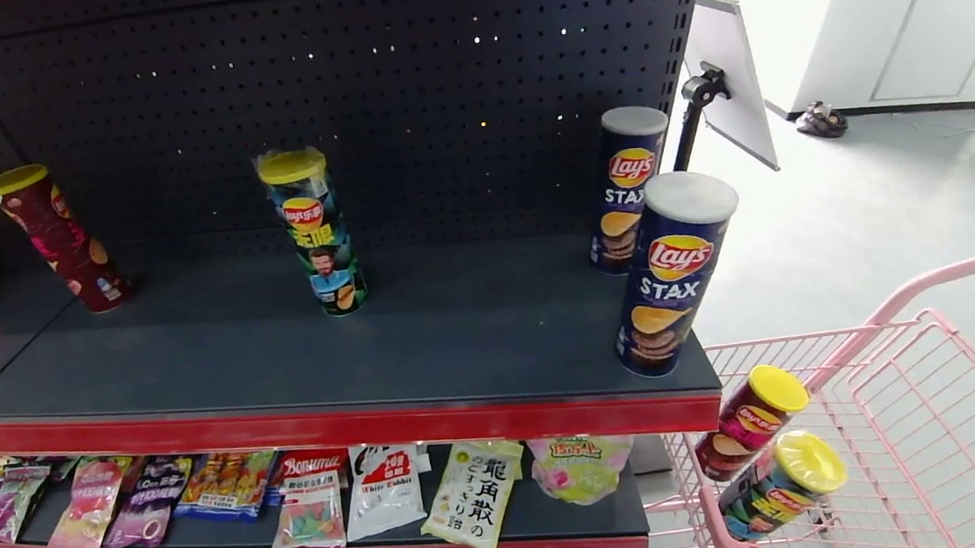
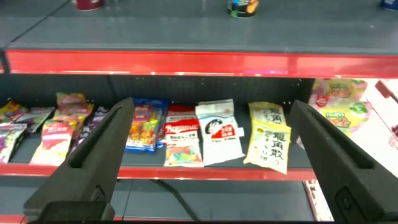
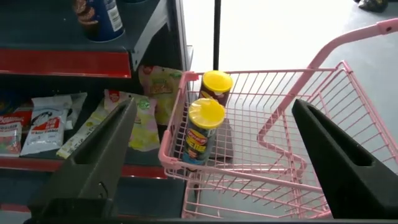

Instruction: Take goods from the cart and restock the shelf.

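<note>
The left gripper [image 2: 211,104] hangs spread before shelved snack bags [image 2: 214,134], the right gripper [image 3: 214,104] spread facing 2 cans [image 3: 204,130] in the cart [image 3: 323,57].

1. Upper shelf [image 1: 459,347]: four chip cans stand on it.
   - The far-left can [image 1: 61,241] is at the rear left.
   - The middle can [image 1: 314,232] is near the centre, well apart from the others.
   - The rear right can [image 1: 626,191] is at the right end.
   - The front right can [image 1: 669,276] stands just before the rear right can, at the front right corner.
2. Lower shelf [image 1: 553,520]: directly below the upper shelf. A row of snack bags [image 1: 313,497] lies side by side along its front.
3. Cart [image 1: 906,414]: right of the shelf, beside the lower shelf's right end. Two cans, the upper cart can [image 1: 752,419] and the lower cart can [image 1: 779,482], sit just beside each other in the corner nearest the shelf.
</note>
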Controlling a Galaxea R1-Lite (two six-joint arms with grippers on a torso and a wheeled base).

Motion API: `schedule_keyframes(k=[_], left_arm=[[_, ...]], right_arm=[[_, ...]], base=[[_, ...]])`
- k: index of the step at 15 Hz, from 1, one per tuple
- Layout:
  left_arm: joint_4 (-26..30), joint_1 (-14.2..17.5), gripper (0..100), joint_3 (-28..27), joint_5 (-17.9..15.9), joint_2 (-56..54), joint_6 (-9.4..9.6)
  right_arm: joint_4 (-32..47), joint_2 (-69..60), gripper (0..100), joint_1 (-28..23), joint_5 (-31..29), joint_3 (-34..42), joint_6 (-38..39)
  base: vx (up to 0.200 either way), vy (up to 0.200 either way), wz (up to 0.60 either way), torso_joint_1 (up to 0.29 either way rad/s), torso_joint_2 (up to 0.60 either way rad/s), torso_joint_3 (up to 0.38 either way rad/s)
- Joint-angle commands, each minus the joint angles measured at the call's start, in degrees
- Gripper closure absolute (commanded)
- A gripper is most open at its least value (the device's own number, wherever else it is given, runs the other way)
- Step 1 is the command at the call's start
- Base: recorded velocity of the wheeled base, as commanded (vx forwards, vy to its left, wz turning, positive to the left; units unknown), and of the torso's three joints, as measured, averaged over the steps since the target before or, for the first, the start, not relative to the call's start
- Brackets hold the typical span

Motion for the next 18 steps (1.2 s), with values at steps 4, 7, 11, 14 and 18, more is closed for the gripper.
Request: schedule_keyframes(k=[4, 7, 11, 14, 18], left_arm=[[0.0, 0.0, 0, 0.0, 0.0, 0.1, -0.04], [0.0, 0.0, 0, 0.0, 0.0, 0.1, -0.04], [0.0, 0.0, 0, 0.0, 0.0, 0.1, -0.04], [0.0, 0.0, 0, 0.0, 0.0, 0.1, -0.04], [0.0, 0.0, 0, 0.0, 0.0, 0.1, -0.04]], right_arm=[[0.0, 0.1, 0, 0.0, 0.0, 0.0, 0.0], [0.0, 0.1, 0, 0.0, 0.0, 0.0, 0.1], [0.0, 0.1, 0, 0.0, 0.0, 0.0, 0.0], [0.0, 0.1, 0, 0.0, 0.0, 0.0, 0.0], [0.0, 0.1, 0, 0.0, -0.1, 0.0, 0.0]], base=[[0.000, 0.000, -0.60, -0.001, 0.00, -0.004], [0.000, 0.000, -0.60, 0.002, 0.00, 0.007], [0.000, 0.000, 0.00, 0.000, 0.00, 0.000], [0.000, 0.000, 0.00, 0.000, 0.00, 0.000], [0.000, 0.000, 0.00, -0.062, 0.15, 0.087]])
